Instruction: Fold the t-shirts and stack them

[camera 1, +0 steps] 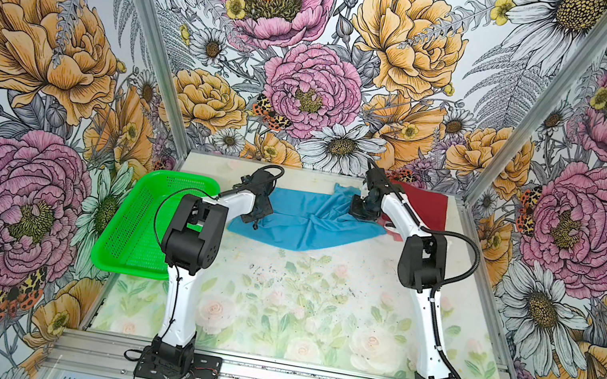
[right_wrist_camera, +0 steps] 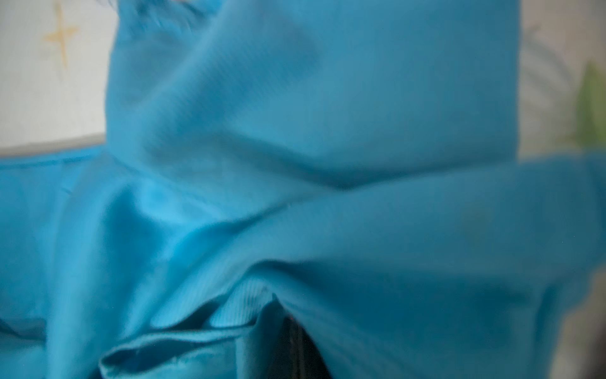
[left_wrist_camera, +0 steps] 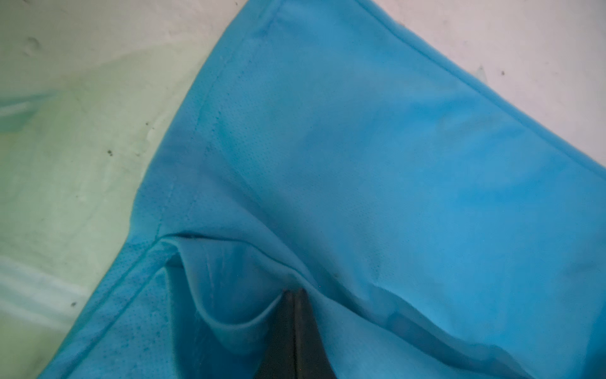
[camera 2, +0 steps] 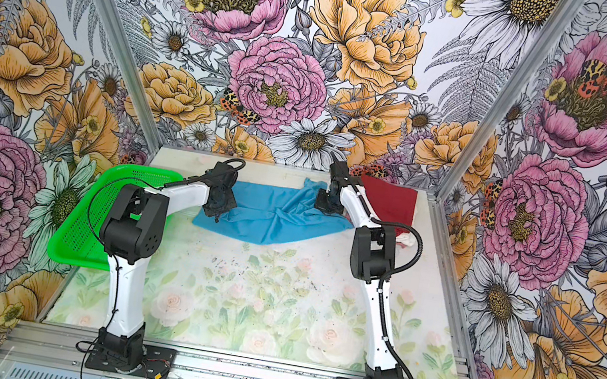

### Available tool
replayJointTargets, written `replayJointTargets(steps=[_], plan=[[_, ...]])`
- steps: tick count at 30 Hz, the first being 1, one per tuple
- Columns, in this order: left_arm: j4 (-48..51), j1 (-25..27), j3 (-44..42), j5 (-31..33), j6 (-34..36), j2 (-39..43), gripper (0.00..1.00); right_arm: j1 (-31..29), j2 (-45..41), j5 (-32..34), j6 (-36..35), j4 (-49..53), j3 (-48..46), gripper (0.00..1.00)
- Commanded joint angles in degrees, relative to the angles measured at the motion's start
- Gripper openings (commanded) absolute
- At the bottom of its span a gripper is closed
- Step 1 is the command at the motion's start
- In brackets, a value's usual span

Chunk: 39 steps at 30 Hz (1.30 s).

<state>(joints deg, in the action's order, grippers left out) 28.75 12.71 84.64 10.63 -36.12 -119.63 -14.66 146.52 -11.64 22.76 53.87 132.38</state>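
One blue shirt point(camera 1: 300, 221) stretches left-to-right, with the left pincer point(left_wrist_camera: 294, 305) and right pincer point(right_wrist_camera: 295, 331) each clamped on it. One folded red shirt point(camera 1: 423, 205) lies behind.

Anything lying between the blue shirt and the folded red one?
Nothing loose shows between blue shirt and red shirt, bar pinkish cloth at the red one's near edge; the right arm crosses there, hiding part.

Left: basket point(camera 1: 130, 227); centre: spread shirt point(camera 1: 300, 219); right-rear: folded shirt point(camera 1: 425, 208).

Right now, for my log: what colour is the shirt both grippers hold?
Sky-blue shirt; clearest in left wrist view.
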Motion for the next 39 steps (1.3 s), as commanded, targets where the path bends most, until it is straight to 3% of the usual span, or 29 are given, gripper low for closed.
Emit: replayJointTargets(steps=[1, 9, 18, 22, 26, 39], plan=[[0.8, -1.0, -3.5, -3.1, 1.7, 9.4, 0.00, -0.1, -13.5, 2.7, -3.3, 0.2, -9.9, 0.00], [1.0, -0.2, -21.4, -4.8, 0.0, 30.4, 0.00, 0.3, -44.3, 6.4, -2.1, -7.5, -46.2, 0.00], [6.8, 0.4, -39.2, -1.8, -3.7, 57.2, 0.00, 0.7, -77.3, 7.8, 2.0, -7.2, -73.1, 0.00], [9.9, 1.1, -43.7, -1.7, -5.4, 67.1, 0.00, 0.7, -88.9, 7.5, 3.9, -4.3, -79.3, 0.00], [12.3, 2.2, -46.8, -2.5, -6.1, 73.3, 0.00, 0.8, -93.9, 6.9, 4.7, -3.0, -83.3, 0.00], [16.5, 4.9, -51.3, -0.4, -9.1, 80.3, 0.00, -2.1, -105.2, 10.3, 9.9, 4.5, -82.0, 0.00]])
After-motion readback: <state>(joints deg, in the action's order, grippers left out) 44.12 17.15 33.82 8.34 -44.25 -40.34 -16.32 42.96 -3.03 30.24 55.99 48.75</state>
